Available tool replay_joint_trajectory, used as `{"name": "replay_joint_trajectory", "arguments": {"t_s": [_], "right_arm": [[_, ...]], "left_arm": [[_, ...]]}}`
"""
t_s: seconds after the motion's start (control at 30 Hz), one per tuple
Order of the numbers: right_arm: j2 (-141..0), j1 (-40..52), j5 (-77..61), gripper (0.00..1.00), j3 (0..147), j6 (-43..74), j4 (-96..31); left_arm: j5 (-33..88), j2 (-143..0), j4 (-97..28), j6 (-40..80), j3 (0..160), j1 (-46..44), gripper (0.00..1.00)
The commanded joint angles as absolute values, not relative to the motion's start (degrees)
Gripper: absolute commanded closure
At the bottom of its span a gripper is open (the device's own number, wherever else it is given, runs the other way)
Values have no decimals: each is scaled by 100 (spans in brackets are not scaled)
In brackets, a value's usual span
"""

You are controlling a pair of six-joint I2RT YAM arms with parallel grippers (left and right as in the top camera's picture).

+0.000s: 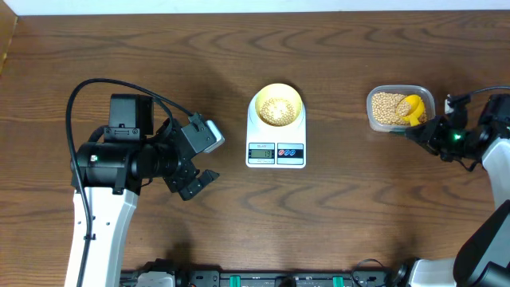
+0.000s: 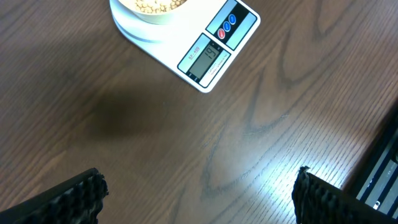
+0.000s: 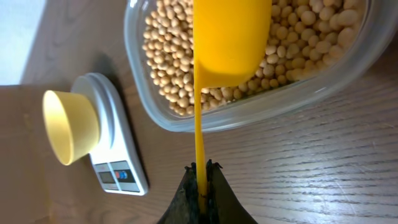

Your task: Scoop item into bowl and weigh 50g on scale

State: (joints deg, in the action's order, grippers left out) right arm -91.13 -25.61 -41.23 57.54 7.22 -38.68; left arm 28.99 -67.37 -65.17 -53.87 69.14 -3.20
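Right gripper (image 3: 202, 174) clamped on yellow scoop (image 3: 230, 37), left gripper (image 1: 205, 159) spread wide, dark wood-grain table (image 1: 358, 215), white band (image 1: 239, 5) beyond far edge

**Wood grain, plastics and rubbery black**

The table (image 1: 358, 215) is dark brown with a wood-grain pattern, smooth to the eye. It has a satin finish that throws a pale glare in the left wrist view. The scale (image 1: 276, 162) is smooth white plastic with a slight gloss. The bowl (image 3: 68, 127) is pale yellow plastic with an even, matt surface. The beans (image 3: 168, 50) have smooth, dull tan skins. The tub (image 3: 249, 112) is clear plastic, glossy along its wall. The scoop (image 3: 233, 37) is bright yellow plastic, smooth and faintly shiny. On the left gripper (image 2: 198, 194), the black pads (image 2: 71, 200) are ribbed and matt, like rubber. The right gripper (image 3: 202, 186) is matt black. The left arm (image 1: 100, 231) has a smooth white shell.
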Motion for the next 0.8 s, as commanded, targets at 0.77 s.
{"name": "replay_joint_trajectory", "arguments": {"t_s": [0.77], "right_arm": [[-9109, -2082, -5507, 99, 5714, 2010, -2480]], "left_arm": [[2891, -6698, -6532, -5437, 6976, -301, 2]]}}
